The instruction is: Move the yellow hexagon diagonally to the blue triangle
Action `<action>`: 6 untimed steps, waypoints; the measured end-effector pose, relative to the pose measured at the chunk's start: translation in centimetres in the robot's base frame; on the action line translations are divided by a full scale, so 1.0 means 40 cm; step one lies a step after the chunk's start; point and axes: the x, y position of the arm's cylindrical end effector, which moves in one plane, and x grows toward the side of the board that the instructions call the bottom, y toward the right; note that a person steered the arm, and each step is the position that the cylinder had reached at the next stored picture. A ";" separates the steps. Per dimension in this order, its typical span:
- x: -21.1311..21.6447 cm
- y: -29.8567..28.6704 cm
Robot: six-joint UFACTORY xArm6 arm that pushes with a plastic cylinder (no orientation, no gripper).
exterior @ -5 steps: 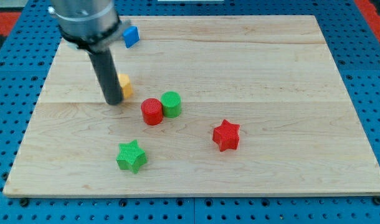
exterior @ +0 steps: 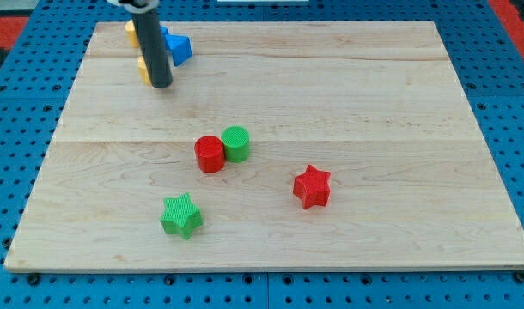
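Your tool is a bare rod with nothing to open, close or clench; it grips nothing and only pushes with my tip (exterior: 161, 83), which rests on the table (exterior: 348, 103) near the view's top-left corner. The yellow hexagon (exterior: 143, 69) shows only as a sliver on the view's left side of the rod, touching or almost touching it, so its shape can hardly be made out here. The blue triangle (exterior: 179, 47) lies just up and to the view's right of the tip, close to the rod. Another yellow piece (exterior: 131, 32) peeks out behind the rod nearer the view's top; you cannot tell what it is. You look to be at the closing step: the hexagon sits diagonally below-left of the triangle and very near it. The next move, as a judgement, calls for a short, gentle nudge or none at all, taking care not to knock the triangle off the edge. There are no containers on the table. The red cylinder (exterior: 210, 154) and green cylinder (exterior: 236, 142) touch mid-table, with the green star (exterior: 181, 215) and red star (exterior: 312, 186) well apart below.
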 end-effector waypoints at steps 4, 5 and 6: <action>-0.005 0.056; -0.002 0.056; 0.029 0.056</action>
